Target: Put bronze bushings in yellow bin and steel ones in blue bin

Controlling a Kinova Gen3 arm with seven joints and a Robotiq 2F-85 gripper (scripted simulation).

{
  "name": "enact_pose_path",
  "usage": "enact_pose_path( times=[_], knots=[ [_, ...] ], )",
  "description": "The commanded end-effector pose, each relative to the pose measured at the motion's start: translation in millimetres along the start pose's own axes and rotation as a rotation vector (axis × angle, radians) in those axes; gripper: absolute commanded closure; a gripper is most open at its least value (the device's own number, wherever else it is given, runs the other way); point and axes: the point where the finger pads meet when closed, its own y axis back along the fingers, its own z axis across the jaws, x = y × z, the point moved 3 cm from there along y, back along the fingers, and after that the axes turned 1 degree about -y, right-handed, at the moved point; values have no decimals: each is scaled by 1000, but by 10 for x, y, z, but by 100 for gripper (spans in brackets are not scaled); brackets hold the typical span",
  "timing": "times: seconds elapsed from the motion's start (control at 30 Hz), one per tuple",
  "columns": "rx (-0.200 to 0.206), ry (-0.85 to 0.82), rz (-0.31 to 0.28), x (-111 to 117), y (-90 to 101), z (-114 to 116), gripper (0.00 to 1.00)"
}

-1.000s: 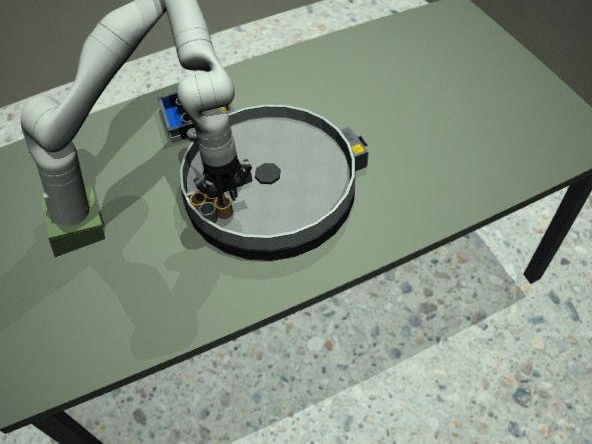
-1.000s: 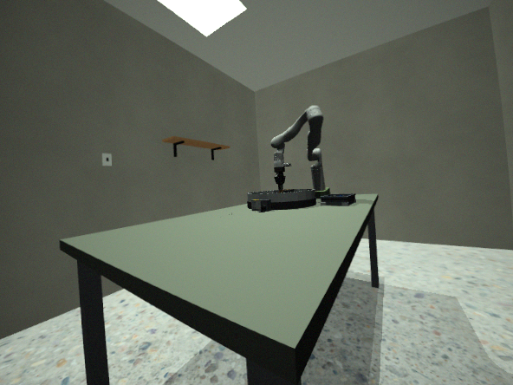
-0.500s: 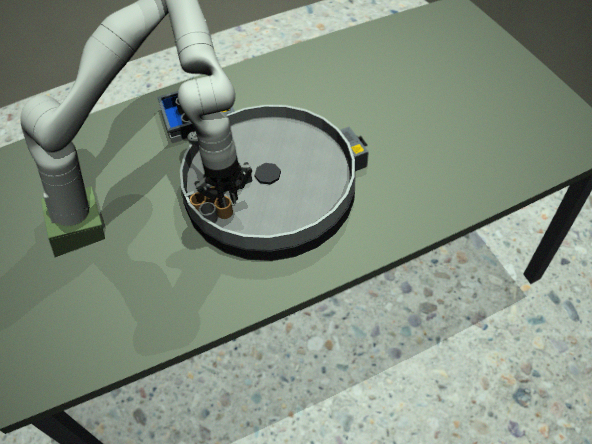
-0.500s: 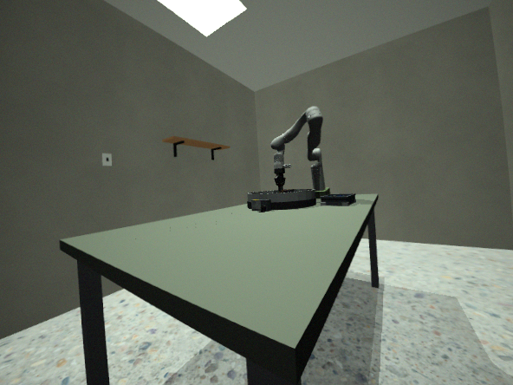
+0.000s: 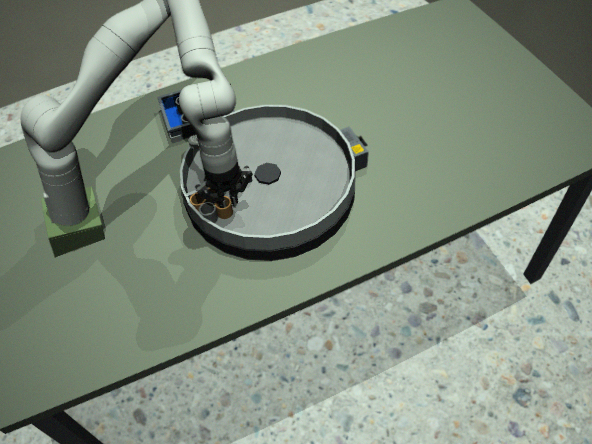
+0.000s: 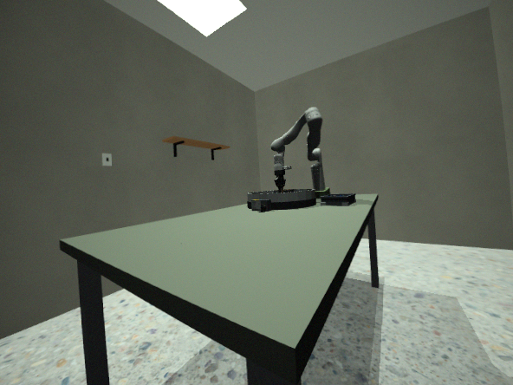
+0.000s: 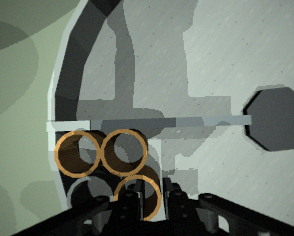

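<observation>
Jaws part-open and narrow, one fingertip over a bronze bushing's mouth.

Gripper point(image 5: 228, 202) point(image 6: 281, 189) point(image 7: 153, 188) points down over the turntable point(image 5: 295, 243) point(image 6: 283, 199) point(image 7: 52, 105), near its rim. Small gap between the fingers; no bushing clamped. In the wrist view, the nearest bronze bushing point(image 5: 226, 211) point(image 7: 123, 182) stands upright at the jaws: one fingertip overlaps its opening, the other lies just outside its wall. Fingertip depth, and whether either touches the wall: cannot tell.

Positions relative to the jaws, wrist view:
- Second bronze bushing point(image 7: 124, 131): upright, ahead and slightly left.
- Third bronze bushing point(image 5: 194, 202) point(image 7: 56, 154): upright, farther left, by the rim.
- Steel bushing point(image 5: 208, 214) point(image 7: 70, 192): upright, left of the nearest bronze one, partly behind the gripper.
- Divider bar point(image 7: 150, 122): crosses ahead, from rim to dark hub point(image 5: 267, 173) point(image 7: 272, 120); the hub lies ahead-right.

Blue bin point(image 5: 173, 116): outside the turntable, beyond the jaws in the top view, with two rings partly visible in it. Yellow bin: not identifiable; the arm point(image 5: 207, 97) point(image 6: 314, 117) covers the area beside the blue one.
</observation>
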Motion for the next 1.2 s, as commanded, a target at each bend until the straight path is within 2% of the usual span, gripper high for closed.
enact_pose_path(
  times=[0.0, 0.07, 0.1, 1.17],
  knots=[
    [0, -1, -1, -6, 2, -2, 82],
    [0, -1, -1, -6, 2, -2, 82],
    [0, -1, -1, -4, 2, 0, 100],
    [-6, 1, -1, -7, 8, 26, 100]
  ],
)
